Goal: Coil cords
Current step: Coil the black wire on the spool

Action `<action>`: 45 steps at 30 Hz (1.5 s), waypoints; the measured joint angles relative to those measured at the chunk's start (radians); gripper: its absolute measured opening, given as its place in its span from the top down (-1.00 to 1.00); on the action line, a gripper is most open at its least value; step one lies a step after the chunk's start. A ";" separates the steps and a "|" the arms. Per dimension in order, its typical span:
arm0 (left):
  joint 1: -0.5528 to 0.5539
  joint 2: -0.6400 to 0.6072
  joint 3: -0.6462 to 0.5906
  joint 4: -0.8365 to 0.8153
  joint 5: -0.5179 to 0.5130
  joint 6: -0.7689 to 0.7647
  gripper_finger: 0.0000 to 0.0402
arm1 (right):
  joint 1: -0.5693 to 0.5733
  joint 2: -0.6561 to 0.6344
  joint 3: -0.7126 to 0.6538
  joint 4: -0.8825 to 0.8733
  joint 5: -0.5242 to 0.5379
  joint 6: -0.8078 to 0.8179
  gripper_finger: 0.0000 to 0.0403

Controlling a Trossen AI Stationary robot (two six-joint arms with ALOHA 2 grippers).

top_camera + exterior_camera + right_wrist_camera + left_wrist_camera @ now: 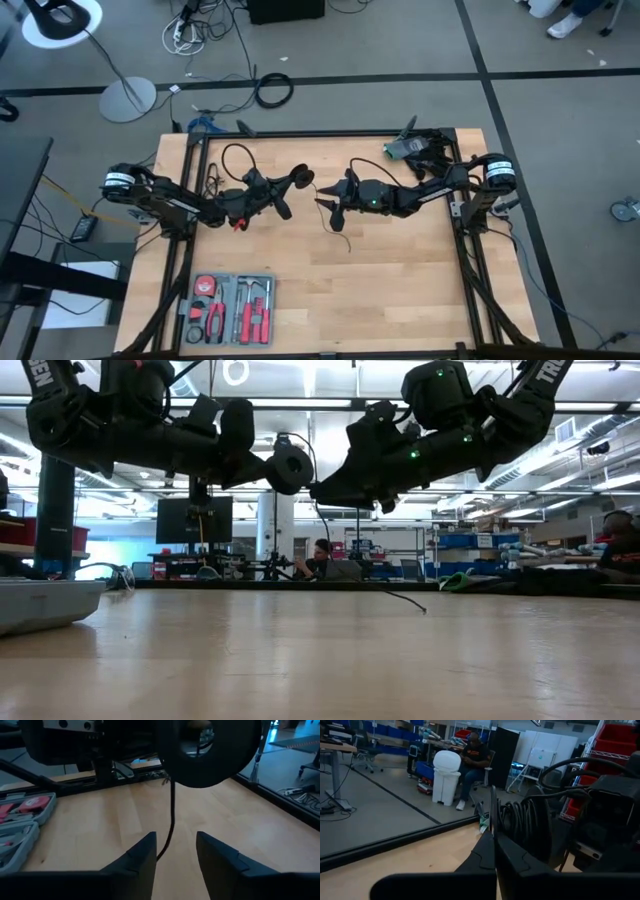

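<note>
A round black puck [301,177] is held in the air mid-table; the puck also shows in the low view [291,468] and the right wrist view [210,755]. A strand [172,810] hangs from the puck, and its tail [343,238] lies on the wood. My left gripper [283,192] is shut at the puck. My right gripper [176,842] is open just right of the puck; the hanging strand runs down between its fingers. My left gripper pinches a thin black strip [492,815] between its two shut fingertips, right beside a bundle of wound black cord [525,825]. I cannot tell whether this strip is the wire or the puck's edge. The fingers come roughly level from the table's left. The puck is clear of the table.
An open tool case [230,308] lies at the near left and shows in the right wrist view [20,820]. A green-and-black object [405,148] sits at the far right corner. The black table frame [330,133] rims the wood. A person sits in the room beyond [472,755].
</note>
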 joint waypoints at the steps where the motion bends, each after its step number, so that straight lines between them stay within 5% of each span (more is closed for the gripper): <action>1: 0.000 0.000 0.000 0.000 0.000 0.000 1.00 | 0.000 0.000 0.000 0.000 -0.001 0.000 0.35; 10: 0.000 0.000 0.000 0.000 0.000 -0.003 1.00 | -0.004 0.000 0.000 0.006 -0.001 -0.024 0.95; 16: 0.000 0.000 0.000 -0.024 0.000 -0.002 1.00 | 0.007 0.001 0.047 0.032 -0.028 -0.049 0.98; 21: 0.000 0.000 0.000 -0.038 0.000 -0.007 1.00 | 0.035 0.006 0.210 -0.260 -0.047 -0.118 0.99; 31: 0.000 0.000 0.001 -0.026 0.025 -0.058 1.00 | 0.048 0.235 0.407 -0.342 -0.124 -0.133 1.00; 45: -0.015 0.000 -0.086 0.052 0.096 -0.076 1.00 | 0.055 0.236 0.380 -0.588 0.020 0.008 1.00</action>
